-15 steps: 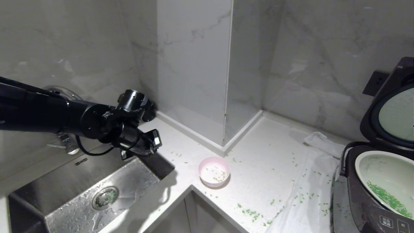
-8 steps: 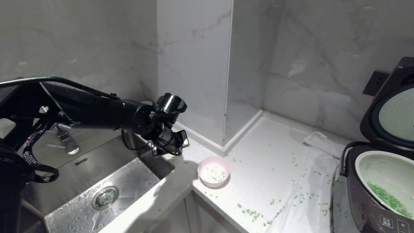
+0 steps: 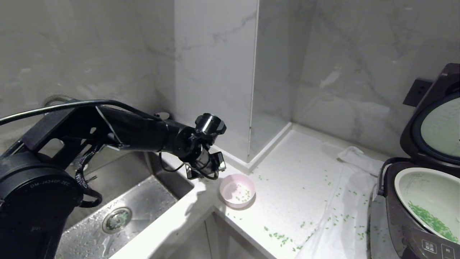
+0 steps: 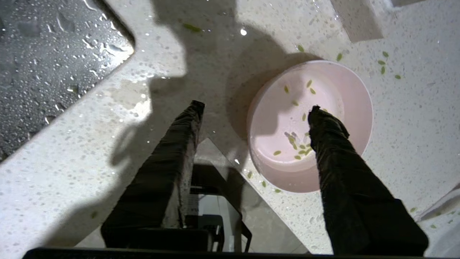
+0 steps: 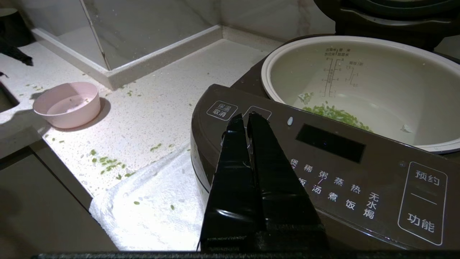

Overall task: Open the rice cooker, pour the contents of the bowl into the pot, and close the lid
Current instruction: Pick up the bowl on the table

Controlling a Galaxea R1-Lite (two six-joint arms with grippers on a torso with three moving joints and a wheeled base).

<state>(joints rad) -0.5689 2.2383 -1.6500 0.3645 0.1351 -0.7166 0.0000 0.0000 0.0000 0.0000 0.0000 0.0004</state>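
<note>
Left gripper [image 4: 256, 108], jaws spread wide, is straddling the bowl [image 4: 345, 90] rim at nine o'clock; a skewed closure risks tipping remaining green bits [image 4: 300, 147] out.

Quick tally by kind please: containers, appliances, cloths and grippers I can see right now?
Containers: 2, the pink bowl and the pot
Appliances: 1, the rice cooker
Cloths: 1, the white towel
Grippers: 2, left gripper, right gripper
Total: 6

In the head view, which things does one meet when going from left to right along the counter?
Sink → left claw → bowl → white cloth → rice cooker.
</note>
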